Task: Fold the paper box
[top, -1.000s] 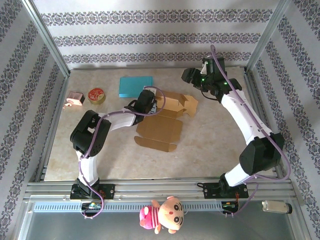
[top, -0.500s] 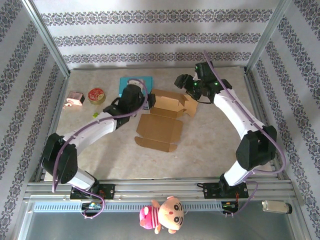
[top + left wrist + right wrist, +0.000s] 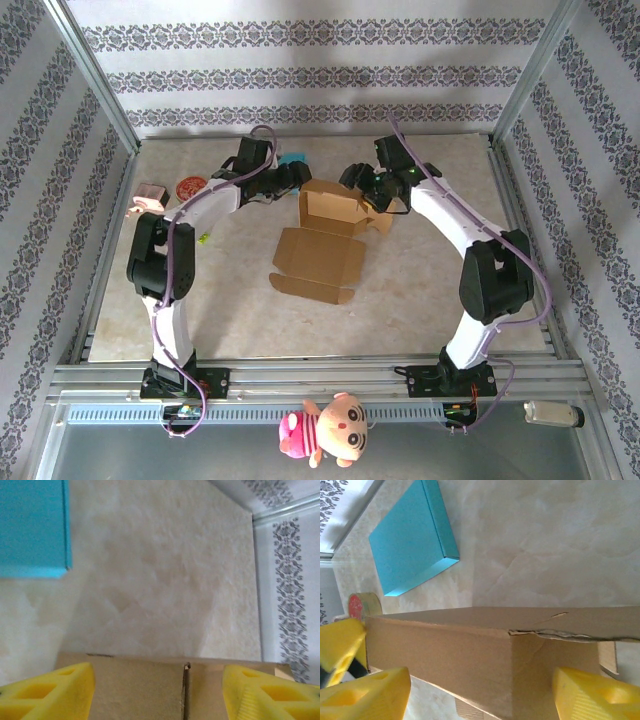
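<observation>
The brown paper box [image 3: 330, 212] stands half folded at the back middle of the table, its walls up and its lid panel [image 3: 318, 262] lying flat in front. My left gripper [image 3: 291, 181] is at the box's left end, open, with its yellow fingers [image 3: 47, 690] either side of a cardboard wall [image 3: 145, 685] that has a slit in it. My right gripper [image 3: 362, 190] is at the box's right rear, open, its fingers [image 3: 597, 695] straddling a box corner [image 3: 510, 655]. Neither pair of fingers visibly presses on the card.
A flat blue box [image 3: 412, 535] lies just behind the paper box, largely under the left arm [image 3: 215, 195]. A red round tin [image 3: 190, 187] and a pink object [image 3: 150, 197] sit at the left. Metal posts and patterned walls close in the table.
The left arm rose and turned its wrist at the box's left end, and its jaws opened wider. The right gripper came down and left to the box's right end.
</observation>
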Action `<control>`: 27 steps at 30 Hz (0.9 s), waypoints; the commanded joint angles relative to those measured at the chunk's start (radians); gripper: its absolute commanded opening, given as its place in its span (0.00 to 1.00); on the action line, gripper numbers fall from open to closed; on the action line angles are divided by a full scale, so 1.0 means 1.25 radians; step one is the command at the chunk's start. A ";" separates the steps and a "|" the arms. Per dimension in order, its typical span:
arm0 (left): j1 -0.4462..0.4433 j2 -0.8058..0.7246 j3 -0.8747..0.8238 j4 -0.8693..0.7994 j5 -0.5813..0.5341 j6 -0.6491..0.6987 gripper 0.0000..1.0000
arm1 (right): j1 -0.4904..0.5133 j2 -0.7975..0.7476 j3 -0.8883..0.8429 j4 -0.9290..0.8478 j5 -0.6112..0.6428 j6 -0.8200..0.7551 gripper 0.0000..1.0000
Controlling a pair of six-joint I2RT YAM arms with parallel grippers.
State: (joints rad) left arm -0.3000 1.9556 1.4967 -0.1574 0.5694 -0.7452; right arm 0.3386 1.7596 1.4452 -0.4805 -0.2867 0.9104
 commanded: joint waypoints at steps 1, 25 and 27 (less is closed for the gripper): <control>-0.004 -0.005 0.016 0.014 0.093 -0.041 0.60 | 0.009 0.017 -0.024 0.067 -0.025 0.032 0.69; -0.015 -0.046 -0.034 -0.088 -0.039 0.063 0.48 | 0.041 -0.199 -0.215 0.057 0.095 -0.158 0.81; -0.017 -0.044 -0.031 -0.088 -0.038 0.062 0.48 | 0.043 -0.251 -0.302 0.104 0.120 -0.153 0.81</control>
State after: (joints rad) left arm -0.3103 1.9114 1.4441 -0.1684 0.5728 -0.7101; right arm 0.3779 1.5040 1.1736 -0.3851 -0.2169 0.7689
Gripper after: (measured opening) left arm 0.477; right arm 0.811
